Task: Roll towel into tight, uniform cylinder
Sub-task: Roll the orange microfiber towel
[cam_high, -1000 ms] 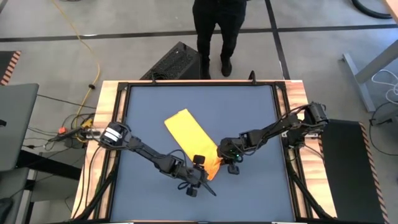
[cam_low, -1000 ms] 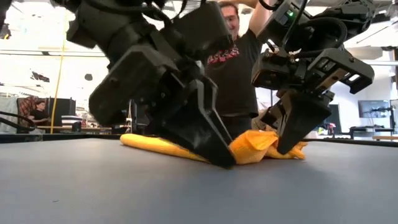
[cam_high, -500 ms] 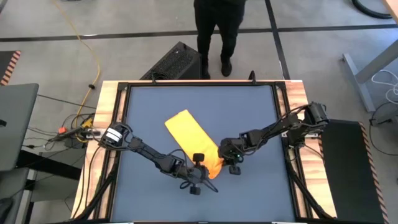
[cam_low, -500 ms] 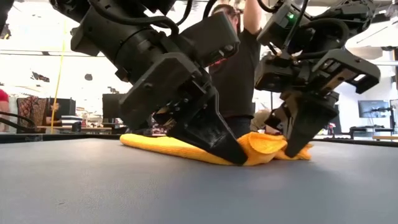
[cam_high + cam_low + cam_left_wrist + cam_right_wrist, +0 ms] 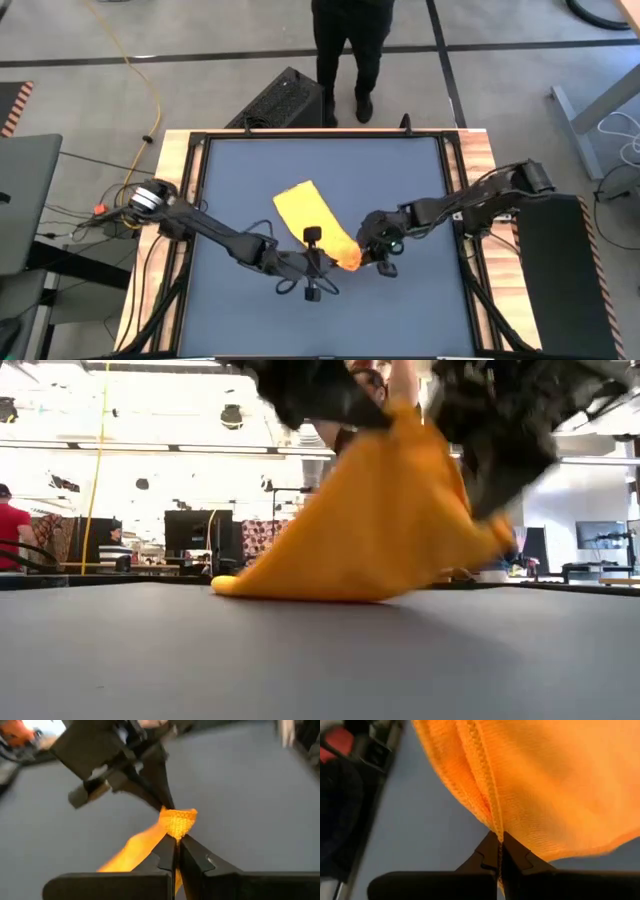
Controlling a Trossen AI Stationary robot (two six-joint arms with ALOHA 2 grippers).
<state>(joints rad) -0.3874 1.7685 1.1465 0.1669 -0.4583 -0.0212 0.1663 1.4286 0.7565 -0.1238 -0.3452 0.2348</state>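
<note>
The yellow towel (image 5: 312, 222) is a folded strip lying slantwise at the table's middle. Its far end (image 5: 232, 586) rests on the table, and its near end is raised into a tent shape (image 5: 385, 510). My left gripper (image 5: 332, 262) comes from the left and is shut on that raised end. My right gripper (image 5: 372, 254) comes from the right and is shut on the same end, close beside the left one. In the low view both grippers are blurred at the top edge. My left gripper pinches a bunched corner at the towel's near end (image 5: 177, 826) between its two fingers. The fingers slant down from the table's left. That end is lifted clear and the cloth slopes down to the table behind it. My right gripper pinches the hemmed edge of the near end (image 5: 493, 822) between its two fingers, where folds of cloth gather; I cannot tell how many layers. It comes slanting down from the table's right. The cloth hangs away from the fingers, lifted off the table.
The dark table mat (image 5: 240, 170) has bare room on all sides of the towel. A person (image 5: 345, 50) stands beyond the far edge, next to a black case (image 5: 280, 100) on the floor. Wooden rails run along the table's left and right sides.
My left gripper has shut on the towel's near end. Both grippers have then risen together, lifting that end from a low crumpled heap into a tall tent. The far end has stayed on the table.
</note>
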